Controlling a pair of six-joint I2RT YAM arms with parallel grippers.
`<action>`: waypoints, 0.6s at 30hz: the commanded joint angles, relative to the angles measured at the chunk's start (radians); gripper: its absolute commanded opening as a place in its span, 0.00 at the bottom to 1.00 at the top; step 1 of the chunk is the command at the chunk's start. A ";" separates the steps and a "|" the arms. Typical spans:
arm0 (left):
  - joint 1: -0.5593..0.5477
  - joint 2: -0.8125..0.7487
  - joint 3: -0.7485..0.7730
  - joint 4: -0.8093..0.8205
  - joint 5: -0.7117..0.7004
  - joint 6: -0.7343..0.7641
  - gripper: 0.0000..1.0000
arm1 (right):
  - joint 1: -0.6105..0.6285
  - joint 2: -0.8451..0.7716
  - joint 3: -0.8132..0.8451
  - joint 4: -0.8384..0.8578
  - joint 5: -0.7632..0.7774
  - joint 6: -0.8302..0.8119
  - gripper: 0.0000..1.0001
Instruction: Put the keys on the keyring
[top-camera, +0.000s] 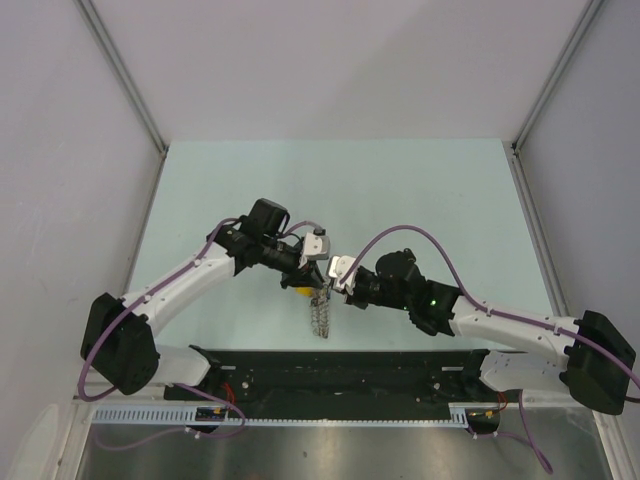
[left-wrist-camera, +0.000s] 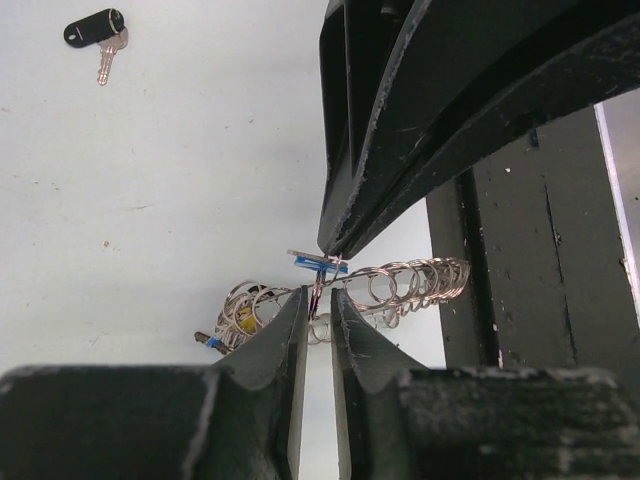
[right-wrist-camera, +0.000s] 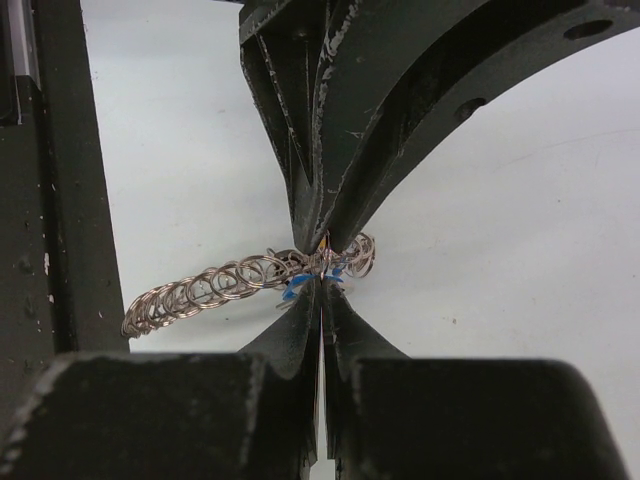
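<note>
Far left, a black key (left-wrist-camera: 92, 32) lies loose on the table (left-wrist-camera: 180, 180), well apart from the action, so that one's not on yet. Moving in: the keyring (left-wrist-camera: 400, 283), a string of wire loops, with a yellow key (left-wrist-camera: 243, 322) tucked among them, threaded by the look of it. The left gripper (left-wrist-camera: 320, 292) has its jaws a sliver apart around one loop; gripping or not, I can't tell. Then the right gripper (right-wrist-camera: 320, 285), jaws clenched on the blue key (left-wrist-camera: 318, 263) right at the ring. Mid-job, I'd say.
</note>
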 joint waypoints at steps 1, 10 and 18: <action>-0.006 -0.011 0.009 -0.021 0.061 0.025 0.19 | 0.010 -0.026 0.039 0.020 0.008 -0.005 0.00; -0.008 -0.003 0.014 -0.034 0.064 0.023 0.01 | 0.010 -0.024 0.039 0.017 0.014 -0.003 0.00; -0.008 -0.029 0.003 -0.028 0.023 0.003 0.00 | 0.017 -0.058 0.040 -0.011 0.048 0.015 0.00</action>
